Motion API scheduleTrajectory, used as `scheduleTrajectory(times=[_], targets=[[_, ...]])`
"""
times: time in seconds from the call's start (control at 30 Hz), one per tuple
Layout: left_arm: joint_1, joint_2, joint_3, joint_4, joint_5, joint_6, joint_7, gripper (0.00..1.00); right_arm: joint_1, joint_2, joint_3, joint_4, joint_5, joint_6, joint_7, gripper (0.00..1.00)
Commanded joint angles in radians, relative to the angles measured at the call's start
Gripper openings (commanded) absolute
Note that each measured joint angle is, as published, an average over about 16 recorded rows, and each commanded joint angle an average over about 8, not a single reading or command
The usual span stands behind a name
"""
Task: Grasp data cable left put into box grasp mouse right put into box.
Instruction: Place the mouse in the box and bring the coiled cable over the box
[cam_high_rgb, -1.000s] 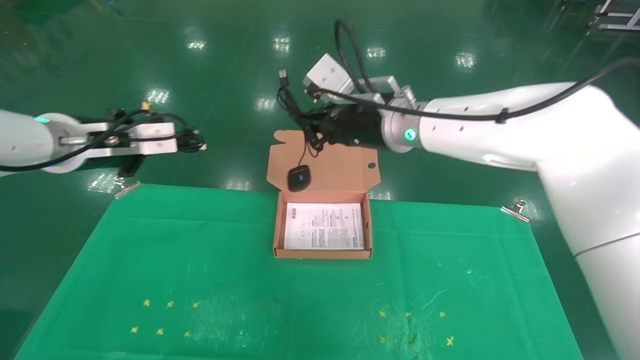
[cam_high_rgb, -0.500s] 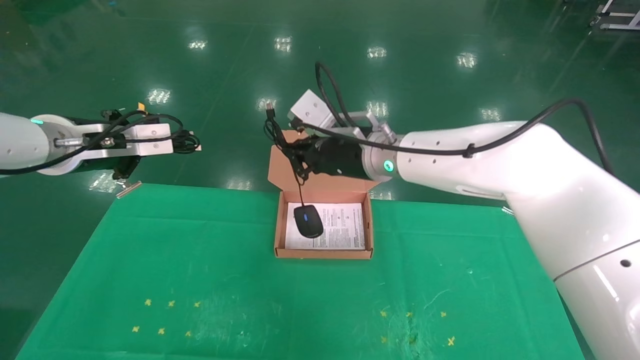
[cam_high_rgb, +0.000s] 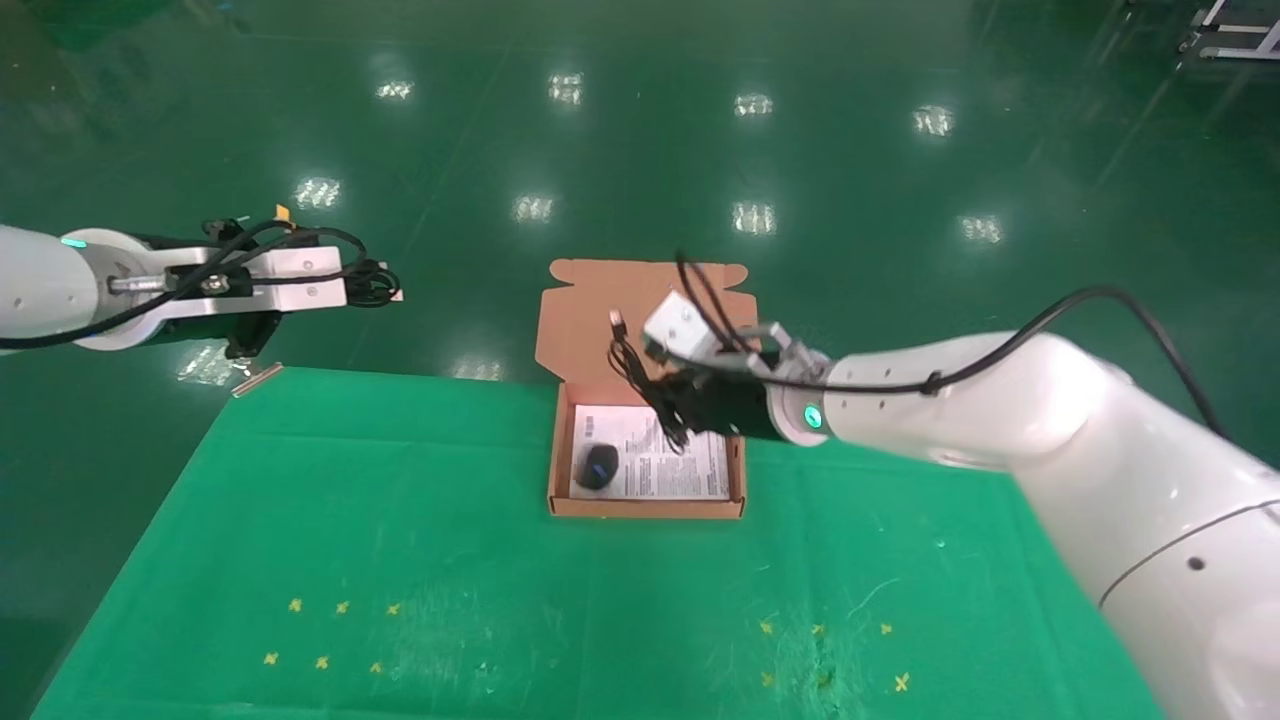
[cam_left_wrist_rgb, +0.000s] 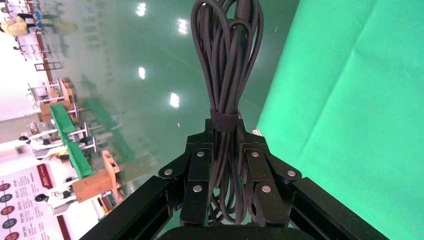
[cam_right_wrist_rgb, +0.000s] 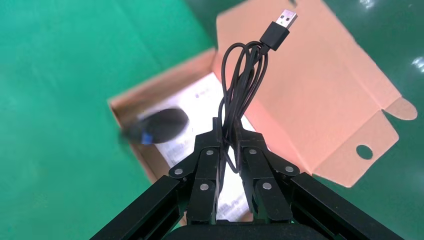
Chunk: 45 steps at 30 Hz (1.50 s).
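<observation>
The right claw (cam_high_rgb: 672, 420) hovers over the box (cam_high_rgb: 735, 470), pressed together on the bundled cord (cam_right_wrist_rgb: 240, 95) of the mouse (cam_high_rgb: 597, 466), which still hangs over the box tray at about 8 o'clock above the white sheet (cam_high_rgb: 680, 470); if the claw lets go from here, the cord and its USB plug (cam_right_wrist_rgb: 280, 25) could, in my judgement, spill over the rim or onto the lid (cam_high_rgb: 580, 320), and any tug would drag the mouse out. The left claw (cam_left_wrist_rgb: 226, 165), parked off the desk (cam_high_rgb: 400, 520) at 10 o'clock, pinches the data cable (cam_left_wrist_rgb: 227, 60) by its strapped waist, so the hanging loops may snag the box wall when it comes in.
</observation>
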Motion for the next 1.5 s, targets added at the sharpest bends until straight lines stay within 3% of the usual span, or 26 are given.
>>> scheduleTrajectory(times=[0.03, 0.33, 0.7, 0.73, 0.97, 1.0, 1.5], targets=[[0.0, 0.0, 0.0, 0.0, 0.0, 0.0, 0.0, 0.0, -0.006, -0.005, -0.023, -0.02, -0.019, 0.014, -0.031, 0.0], [0.0, 0.0, 0.0, 0.0, 0.0, 0.0, 0.0, 0.0, -0.014, -0.012, -0.113, -0.008, 0.016, 0.158, -0.194, 0.0], [0.0, 0.0, 0.0, 0.0, 0.0, 0.0, 0.0, 0.0, -0.039, -0.014, -0.186, -0.017, 0.199, 0.202, -0.387, 0.0], [0.0, 0.0, 0.0, 0.0, 0.0, 0.0, 0.0, 0.0, -0.039, -0.014, -0.192, -0.023, 0.212, 0.205, -0.399, 0.05], [0.0, 0.0, 0.0, 0.0, 0.0, 0.0, 0.0, 0.0, -0.033, -0.015, -0.233, -0.058, 0.274, 0.219, -0.446, 0.92], [0.0, 0.0, 0.0, 0.0, 0.0, 0.0, 0.0, 0.0, -0.032, -0.016, -0.237, -0.061, 0.278, 0.22, -0.447, 1.0], [0.006, 0.008, 0.001, 0.002, -0.01, -0.009, 0.004, 0.0, -0.031, 0.026, -0.231, -0.01, 0.315, 0.21, -0.416, 1.0]])
